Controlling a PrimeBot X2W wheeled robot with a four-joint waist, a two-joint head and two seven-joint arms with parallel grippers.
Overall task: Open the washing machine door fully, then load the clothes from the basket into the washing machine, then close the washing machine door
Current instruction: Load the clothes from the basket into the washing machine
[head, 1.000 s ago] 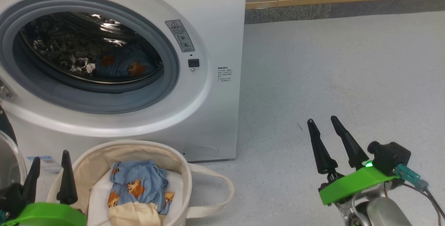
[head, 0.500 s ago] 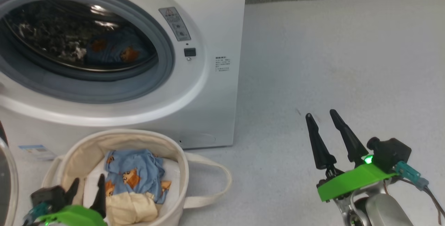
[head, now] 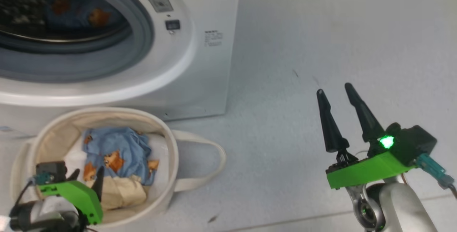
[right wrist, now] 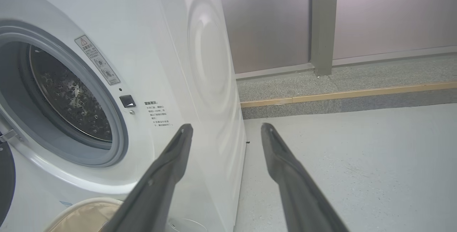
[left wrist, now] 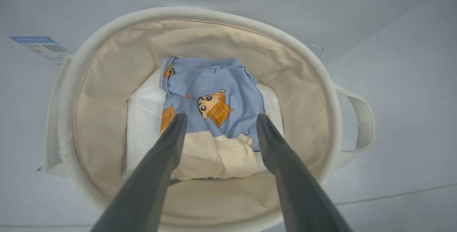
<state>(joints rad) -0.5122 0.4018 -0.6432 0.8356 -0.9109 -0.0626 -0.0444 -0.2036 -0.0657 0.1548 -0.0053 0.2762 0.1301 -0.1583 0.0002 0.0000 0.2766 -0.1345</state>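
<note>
Pale grey floor (head: pixel 303 39) runs bare to the right of the machine (head: pixel 200 75) in the head view. That leaves wide room around the right gripper (head: pixel 334 91), which hangs over the floor well clear of the machine's side edge. Its two fingers are a little apart and hold nothing. The machine's mouth stands open, and one bear-print piece (head: pixel 71 10) lies in the drum (head: pixel 21 14). The basket (head: pixel 53 141) sits just in front of the machine, near its lower edge. Two cloths lie in it, a blue cloth (head: pixel 114 146) and a cream cloth (head: pixel 123 194), on one white pad (head: pixel 160 160). The left gripper (head: pixel 89 169) reaches in over the near rim.

In the left wrist view its fingers (left wrist: pixel 165 153) are spread wide, tips over the line where blue meets cream. Nothing is between them, and whether they touch the fabric cannot be told. The basket's walls leave a margin all round the pile. The basket has two handles (left wrist: pixel 358 125), one on each side. One label (left wrist: pixel 39 46) sits low on the machine.

In the right wrist view the parted, empty fingers frame the machine's front corner. The door (right wrist: pixel 5 182) is a dark sliver at the far left edge, swung off the mouth. Beyond the floor run a wooden strip (right wrist: pixel 339 94) and a grey wall (right wrist: pixel 267 21).
</note>
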